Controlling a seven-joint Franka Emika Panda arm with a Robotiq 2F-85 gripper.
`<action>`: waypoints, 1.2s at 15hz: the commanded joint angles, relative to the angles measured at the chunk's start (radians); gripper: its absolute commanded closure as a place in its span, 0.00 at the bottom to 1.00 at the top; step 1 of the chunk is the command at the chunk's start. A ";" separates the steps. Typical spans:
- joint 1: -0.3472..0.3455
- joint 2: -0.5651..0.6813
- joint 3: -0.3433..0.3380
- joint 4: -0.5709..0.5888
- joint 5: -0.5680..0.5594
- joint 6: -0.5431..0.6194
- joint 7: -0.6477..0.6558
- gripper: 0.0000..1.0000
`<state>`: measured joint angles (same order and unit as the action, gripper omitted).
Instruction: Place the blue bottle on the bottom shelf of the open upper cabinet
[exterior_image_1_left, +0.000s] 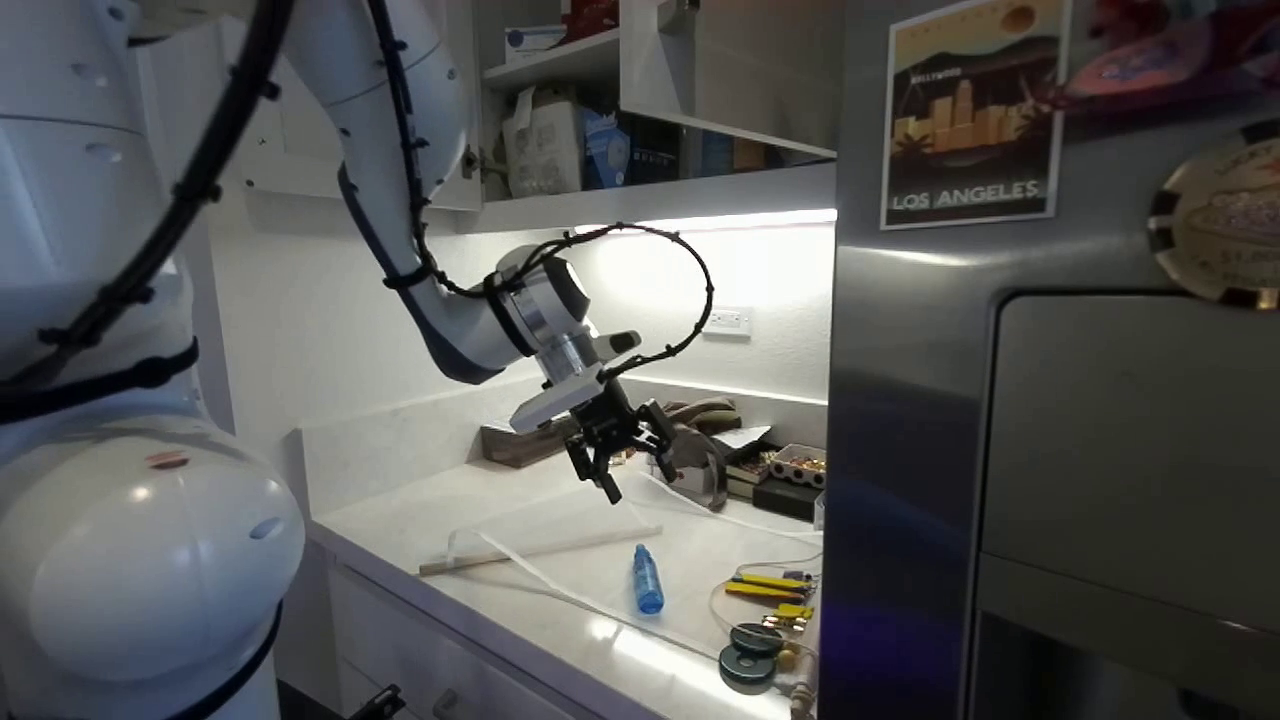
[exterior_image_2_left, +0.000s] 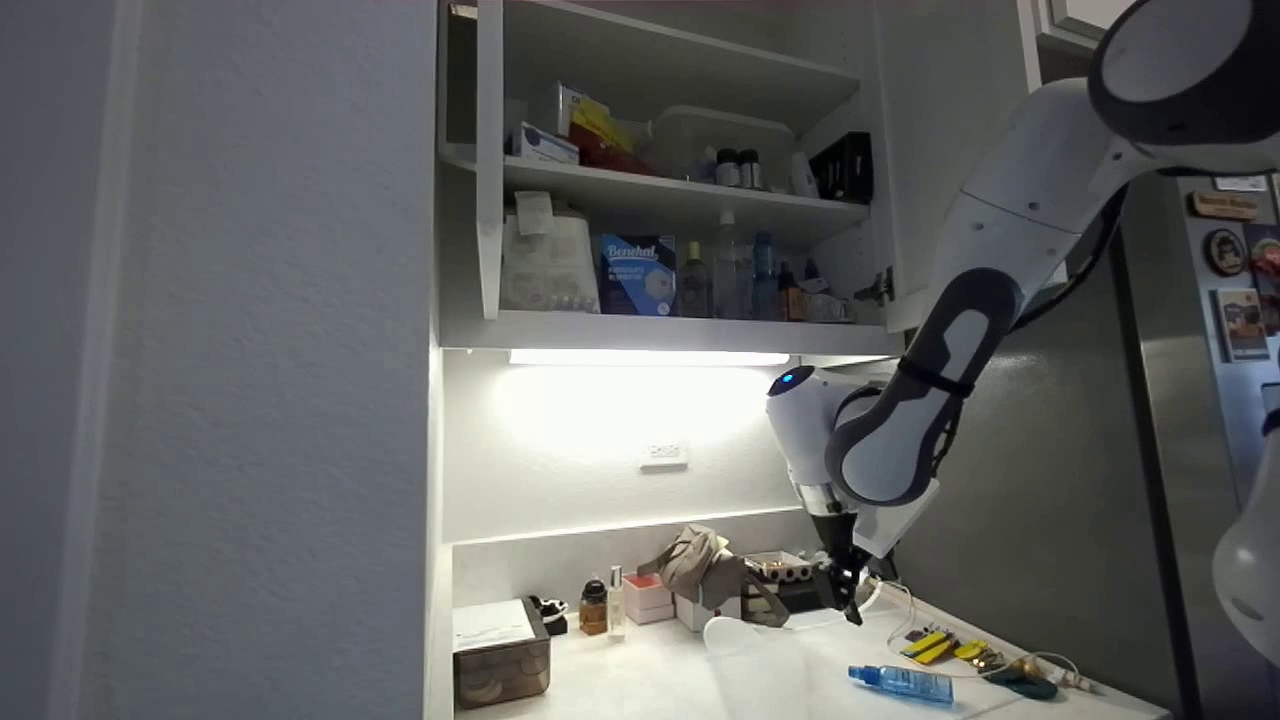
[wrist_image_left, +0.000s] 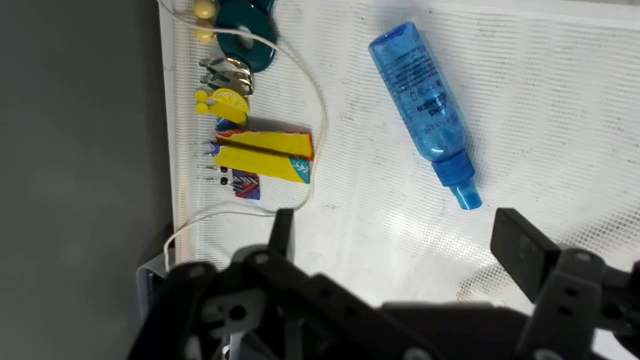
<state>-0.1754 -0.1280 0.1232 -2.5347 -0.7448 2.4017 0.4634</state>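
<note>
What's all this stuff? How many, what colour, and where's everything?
blue bottle: 1, blue, lying on white mesh
upper cabinet: 1, white, up high, open
bottom shelf: 1, white, in upper cabinet
Benehal box: 1, blue, on bottom shelf
other containers: many, mixed colours, in upper cabinet
light strip: 1, white, under upper cabinet
counter: 1, white, below light strip
amber bottle: 1, amber, at counter's back
fridge: 1, grey, beside counter
green rings: 2, dark green, on counter near fridge
yellow strips: 2, yellow, near green rings
trinkets: several, mixed, near yellow strips
gripper: 1, black, open, above counter
robot arm: 1, white, over counter
</note>
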 joint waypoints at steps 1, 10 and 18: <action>0.037 0.110 -0.085 0.058 0.002 0.072 -0.141 0.00; 0.129 0.155 -0.108 0.093 0.253 0.097 -0.478 0.00; 0.140 0.201 -0.124 0.111 0.326 0.090 -0.700 0.00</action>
<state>-0.0468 0.0532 0.0062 -2.4409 -0.4394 2.4988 -0.1560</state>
